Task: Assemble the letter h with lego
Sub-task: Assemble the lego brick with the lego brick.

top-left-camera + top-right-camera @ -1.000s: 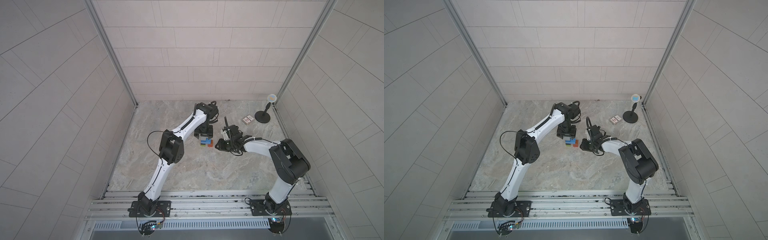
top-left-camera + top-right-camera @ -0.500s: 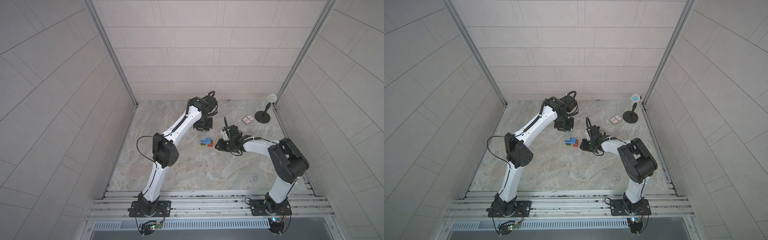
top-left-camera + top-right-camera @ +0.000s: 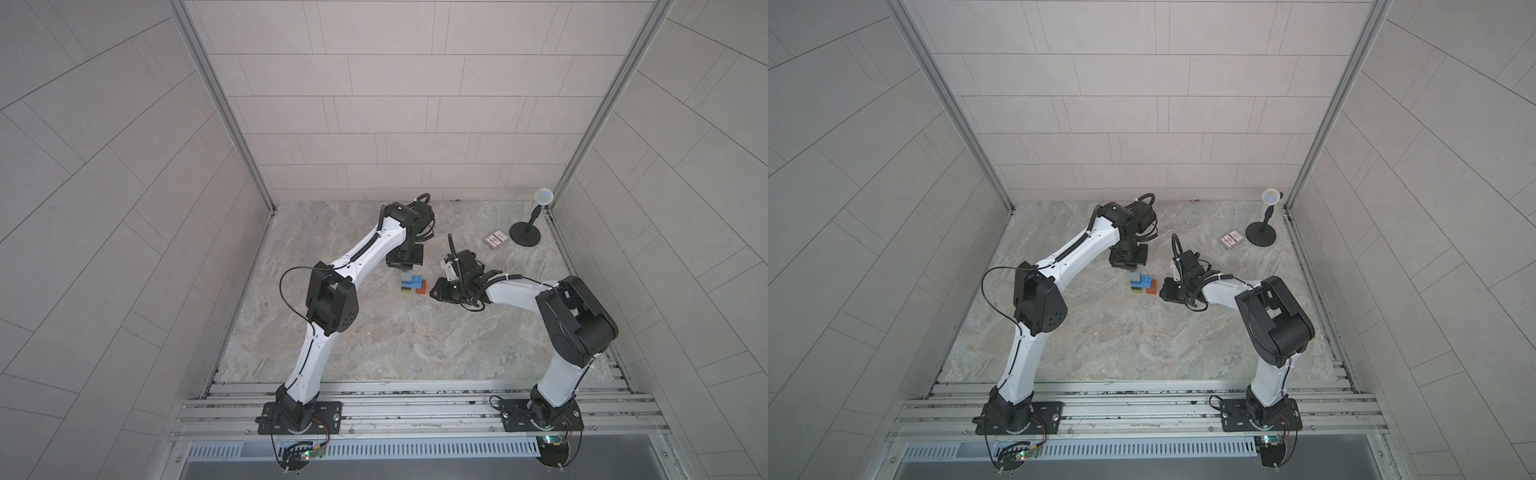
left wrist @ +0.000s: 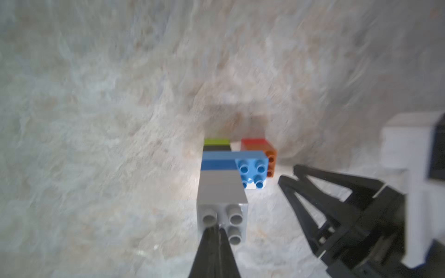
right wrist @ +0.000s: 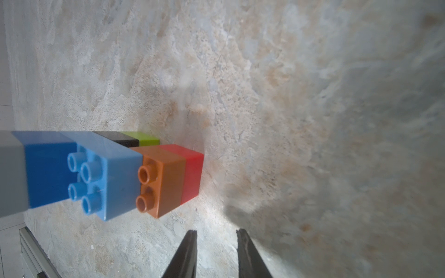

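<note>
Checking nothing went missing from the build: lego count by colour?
grey bricks: 2 (seam between them is faint)
blue brick: 1
light blue brick: 1
black brick: 1
lime green brick: 1
orange brick: 1
red brick: 1
Total: 8

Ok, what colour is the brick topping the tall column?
Grey brick, clearest in the left wrist view.

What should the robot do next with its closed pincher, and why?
Probably press the shut left gripper gently down on the top grey brick: its tips sit right over that brick's studs, and the letter h looks fully built.
</note>
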Robot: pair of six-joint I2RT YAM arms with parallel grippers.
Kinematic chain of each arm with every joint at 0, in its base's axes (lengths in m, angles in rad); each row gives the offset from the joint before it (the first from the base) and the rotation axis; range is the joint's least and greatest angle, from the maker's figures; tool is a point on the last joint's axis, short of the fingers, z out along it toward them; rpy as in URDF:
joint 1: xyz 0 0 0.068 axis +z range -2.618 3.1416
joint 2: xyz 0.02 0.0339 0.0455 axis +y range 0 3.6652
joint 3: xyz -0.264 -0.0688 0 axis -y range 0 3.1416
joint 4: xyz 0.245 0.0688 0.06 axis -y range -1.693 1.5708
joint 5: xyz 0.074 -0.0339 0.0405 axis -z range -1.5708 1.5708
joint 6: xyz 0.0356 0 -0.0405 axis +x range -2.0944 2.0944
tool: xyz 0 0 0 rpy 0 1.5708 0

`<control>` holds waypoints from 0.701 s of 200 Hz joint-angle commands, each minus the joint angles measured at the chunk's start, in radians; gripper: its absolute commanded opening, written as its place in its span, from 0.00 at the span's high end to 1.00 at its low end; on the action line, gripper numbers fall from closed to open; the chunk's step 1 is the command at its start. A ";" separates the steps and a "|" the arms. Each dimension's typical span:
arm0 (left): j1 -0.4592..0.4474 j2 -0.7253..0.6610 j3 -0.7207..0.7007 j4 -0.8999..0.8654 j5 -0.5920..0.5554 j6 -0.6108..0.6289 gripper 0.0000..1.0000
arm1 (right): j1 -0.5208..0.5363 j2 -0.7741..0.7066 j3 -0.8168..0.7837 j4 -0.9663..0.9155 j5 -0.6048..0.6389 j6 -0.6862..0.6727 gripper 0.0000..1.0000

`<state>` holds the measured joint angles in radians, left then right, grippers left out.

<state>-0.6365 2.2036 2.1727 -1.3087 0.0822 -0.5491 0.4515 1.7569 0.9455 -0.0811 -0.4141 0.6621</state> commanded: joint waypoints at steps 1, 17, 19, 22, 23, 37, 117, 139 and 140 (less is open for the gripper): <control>0.008 0.008 -0.111 0.035 0.003 0.000 1.00 | 0.003 0.013 0.023 -0.027 0.013 -0.009 0.68; 0.018 0.003 -0.155 0.066 0.030 -0.005 1.00 | 0.002 0.009 0.022 -0.031 0.018 -0.009 0.68; 0.020 0.002 -0.159 0.070 0.034 -0.007 1.00 | 0.002 0.009 0.022 -0.031 0.018 -0.010 0.68; 0.022 0.001 -0.162 0.076 0.041 -0.006 1.00 | 0.002 0.006 0.020 -0.030 0.022 -0.010 0.68; 0.022 0.000 -0.164 0.078 0.043 -0.006 1.00 | 0.001 0.005 0.020 -0.030 0.022 -0.010 0.69; 0.024 -0.004 -0.142 0.085 0.051 -0.008 1.00 | 0.000 -0.003 0.015 -0.027 0.028 -0.011 0.68; 0.055 0.032 0.168 -0.026 0.184 0.027 0.51 | -0.036 -0.129 -0.172 0.298 0.018 -0.111 0.34; 0.073 -0.024 0.153 -0.025 0.205 0.046 0.39 | -0.024 -0.123 -0.282 0.568 -0.047 -0.185 0.23; 0.074 -0.028 0.150 -0.024 0.205 0.048 0.38 | -0.023 -0.122 -0.286 0.579 -0.049 -0.190 0.22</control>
<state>-0.5877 2.2406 2.3135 -1.2896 0.2459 -0.5327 0.4141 1.6424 0.7517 0.2020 -0.4137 0.5716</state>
